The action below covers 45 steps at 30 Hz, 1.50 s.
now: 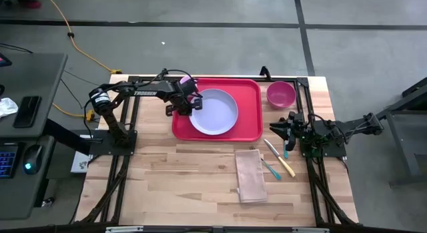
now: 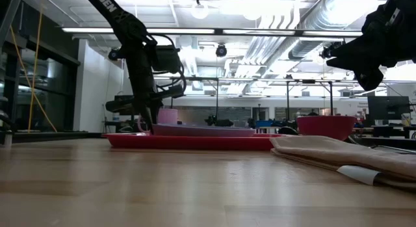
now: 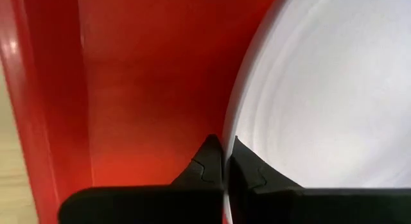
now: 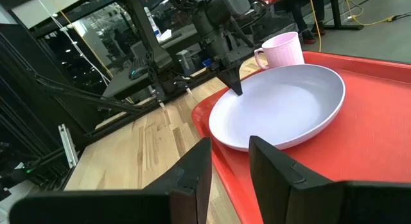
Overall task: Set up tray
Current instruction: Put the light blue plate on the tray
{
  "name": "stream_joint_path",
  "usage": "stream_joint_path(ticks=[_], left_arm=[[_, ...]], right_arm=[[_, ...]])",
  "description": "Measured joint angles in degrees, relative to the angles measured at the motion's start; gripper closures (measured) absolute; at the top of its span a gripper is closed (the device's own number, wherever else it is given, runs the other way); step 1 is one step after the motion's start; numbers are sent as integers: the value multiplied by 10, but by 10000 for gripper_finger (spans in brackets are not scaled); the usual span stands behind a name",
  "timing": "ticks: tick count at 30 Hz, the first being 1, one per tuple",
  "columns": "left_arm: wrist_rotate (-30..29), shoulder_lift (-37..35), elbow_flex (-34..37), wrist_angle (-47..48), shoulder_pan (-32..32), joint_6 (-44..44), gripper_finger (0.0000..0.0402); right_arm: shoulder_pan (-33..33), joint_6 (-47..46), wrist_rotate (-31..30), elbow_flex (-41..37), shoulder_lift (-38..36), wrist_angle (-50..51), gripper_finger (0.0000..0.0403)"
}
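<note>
The red tray (image 1: 250, 93) lies at the table's far middle. On it rests the round lavender plate (image 1: 215, 113), which also shows in the right wrist view (image 4: 282, 105). A pink mug (image 1: 187, 80) stands by the tray's far left corner. My left gripper (image 1: 192, 105) is at the plate's left edge, shut on its rim. My right gripper (image 4: 228, 163) is open and waits to the right of the tray (image 1: 279, 128), touching nothing. My left gripper pinches the plate's rim (image 3: 230, 121) on its left side between the two fingers, one finger (image 3: 250, 169) over the plate's inside and the other (image 3: 202, 166) outside it above the tray floor. It comes from above, pointing down. The plate's underside sits on the tray.
A pink bowl (image 1: 281, 94) stands on the table just right of the tray. A folded beige napkin (image 1: 250, 174) lies nearer the front, with a few utensils (image 1: 278, 159) beside it on the right. Bare wood shows at the near left (image 1: 173, 179).
</note>
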<state>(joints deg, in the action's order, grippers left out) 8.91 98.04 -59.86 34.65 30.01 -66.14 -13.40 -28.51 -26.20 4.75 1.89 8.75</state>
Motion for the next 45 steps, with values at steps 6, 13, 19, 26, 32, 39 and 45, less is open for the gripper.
stream_joint_path(ticks=[6, 13, 19, 26, 32, 39, 45], left_arm=[[-5, 0, 0, -4, 0, 3, 368], [-5, 0, 0, -8, 0, 3, 366], [5, 0, 0, -12, 0, 3, 365], [8, 0, 0, -17, 0, -7, 364], [12, 0, 0, -17, 0, 4, 364], [13, 0, 0, -17, 0, 3, 364], [13, 0, 0, -17, 0, -1, 364]], right_arm=[[0, 0, 0, 0, 0, 0, 320], [0, 0, 0, 0, 0, 0, 320], [0, 0, 0, 0, 0, 0, 320], [0, 0, 0, 0, 0, 0, 320], [0, 0, 0, 0, 0, 0, 320], [0, 0, 0, 0, 0, 0, 320], [0, 0, 0, 0, 0, 0, 320]])
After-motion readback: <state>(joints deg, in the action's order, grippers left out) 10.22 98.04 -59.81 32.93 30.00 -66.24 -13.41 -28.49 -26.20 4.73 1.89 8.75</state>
